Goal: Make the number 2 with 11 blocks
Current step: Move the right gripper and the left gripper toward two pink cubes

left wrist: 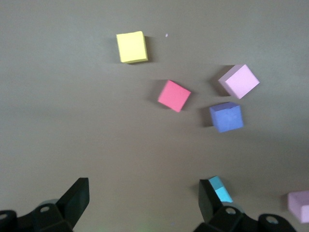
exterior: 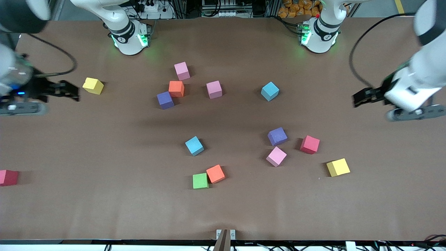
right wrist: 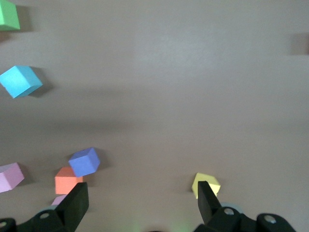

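Nothing built yet: no number 2 anywhere, all blocks lie loose on the table (exterior: 104, 209).

Sweeping the front view from the right arm's end:

- Red block (exterior: 7, 177) at the table edge.
- Right gripper (exterior: 66, 90), fingers apart, holding nothing, hangs just beside a yellow block (exterior: 93, 85).
- Cluster near the right arm's base: pink (exterior: 182, 70), orange (exterior: 176, 88), purple (exterior: 165, 100), pink (exterior: 214, 89); orange and purple touch or nearly so.
- Mid-table: blue (exterior: 194, 145), then green (exterior: 200, 181) and orange (exterior: 215, 173) touching (nearest the camera).
- Blue (exterior: 270, 91), purple (exterior: 277, 136), pink (exterior: 276, 156), red (exterior: 309, 144), yellow (exterior: 338, 167).
- Left gripper (exterior: 364, 96), fingers apart and empty, moves over bare table at the left arm's end.

You've got more than eleven blocks out, so pick your set. All placements remain: three wide, five rows. The open patch mid-table looks like a workable build spot.
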You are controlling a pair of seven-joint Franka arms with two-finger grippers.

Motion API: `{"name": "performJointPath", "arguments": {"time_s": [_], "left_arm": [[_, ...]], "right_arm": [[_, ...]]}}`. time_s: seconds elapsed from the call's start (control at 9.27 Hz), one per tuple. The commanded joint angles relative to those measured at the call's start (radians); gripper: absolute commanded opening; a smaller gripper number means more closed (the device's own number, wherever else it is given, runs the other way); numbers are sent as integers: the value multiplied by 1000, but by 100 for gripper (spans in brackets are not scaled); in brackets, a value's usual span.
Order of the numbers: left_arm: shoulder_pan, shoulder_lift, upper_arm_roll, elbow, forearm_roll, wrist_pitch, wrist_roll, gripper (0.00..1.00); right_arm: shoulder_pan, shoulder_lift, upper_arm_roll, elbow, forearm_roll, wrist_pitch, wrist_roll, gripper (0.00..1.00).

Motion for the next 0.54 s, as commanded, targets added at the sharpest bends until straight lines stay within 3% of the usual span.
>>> {"name": "performJointPath", "arguments": {"time_s": [0.0, 0.22, 0.43], "left_arm": [[-1, -56, -86, -168, -21, 141, -171, 100], [-4, -38, -215, -241, -5, 244, -329, 100], [-18, -24, -299, -293, 3, 299, -438, 100]], "right_arm": [[68, -50, 7, -90, 60, 6, 98, 100], [202, -45, 12, -121, 49, 7, 154, 100], [276, -48, 14, -189, 64, 12, 199, 100]]}}
